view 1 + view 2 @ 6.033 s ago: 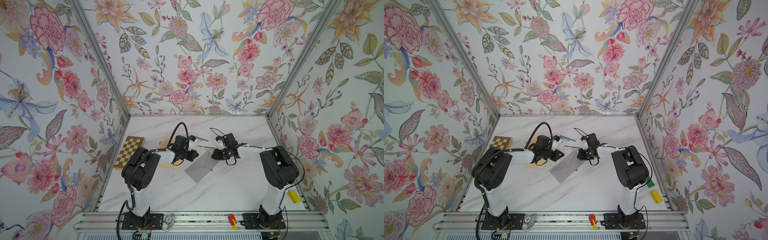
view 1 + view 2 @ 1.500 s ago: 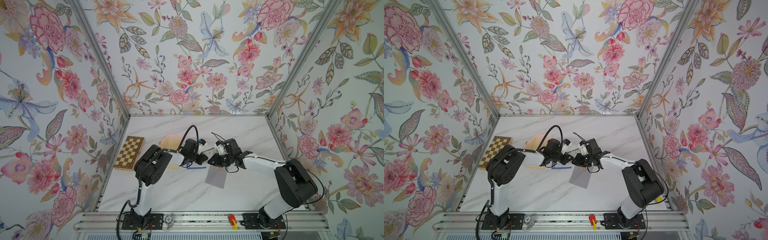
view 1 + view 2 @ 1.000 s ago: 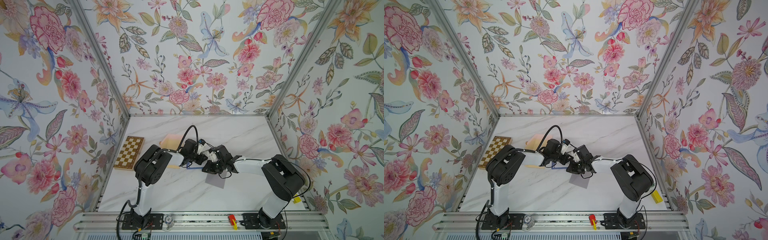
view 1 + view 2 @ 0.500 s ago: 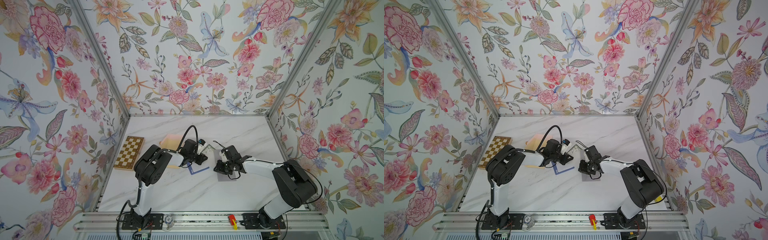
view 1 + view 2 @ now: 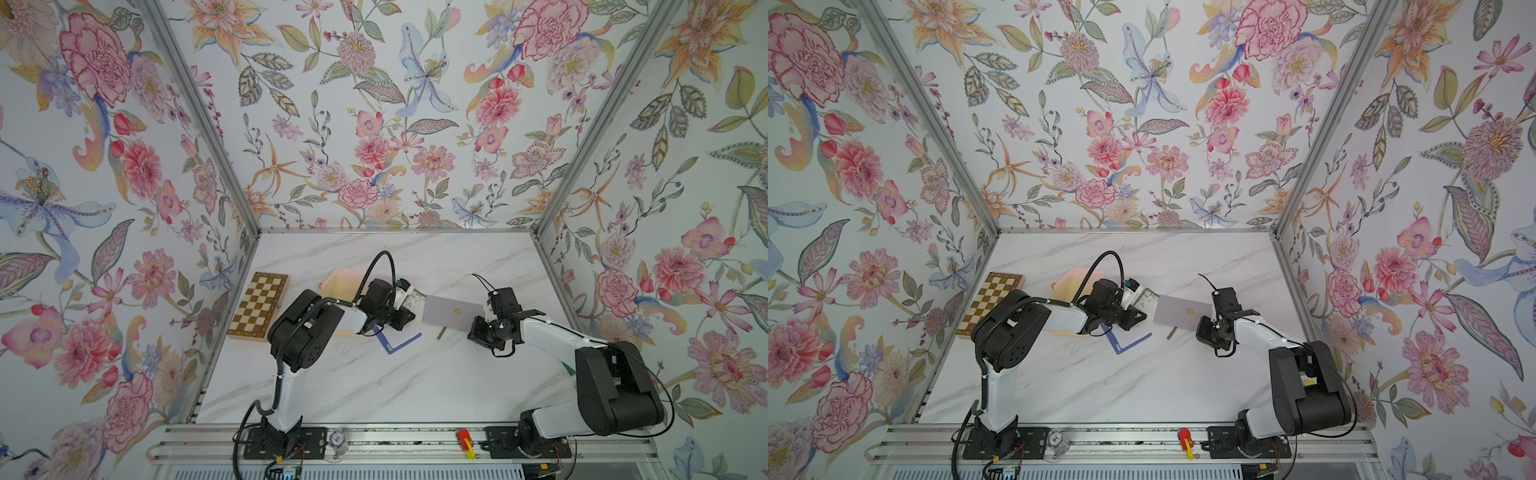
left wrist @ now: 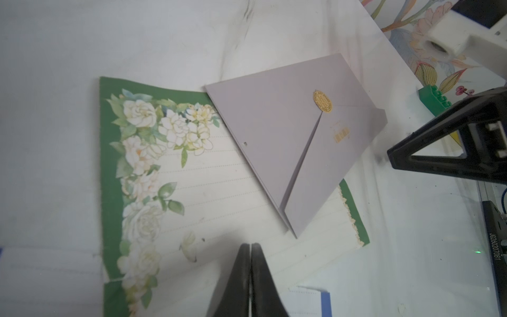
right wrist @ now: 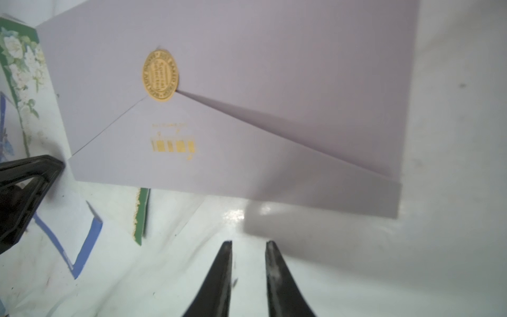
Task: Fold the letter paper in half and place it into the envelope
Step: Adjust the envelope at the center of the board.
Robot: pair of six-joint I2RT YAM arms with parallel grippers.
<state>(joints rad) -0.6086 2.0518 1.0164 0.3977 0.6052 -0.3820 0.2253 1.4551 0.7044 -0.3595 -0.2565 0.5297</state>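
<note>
I see the envelope [image 6: 274,131] on the bench [image 6: 164,41], overlapping the letter paper [image 6: 192,197] beneath it. My left fingers [image 6: 241,274] sit pressed together just beside the envelope. My right fingers [image 7: 219,274], slightly spread, hover empty near it.

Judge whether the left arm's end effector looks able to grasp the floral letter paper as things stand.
Probably yes. The left end effector sits over a bare part of the letter paper; the lilac envelope overlaps only another part. Its jaws are shut, so they must open first.
</note>
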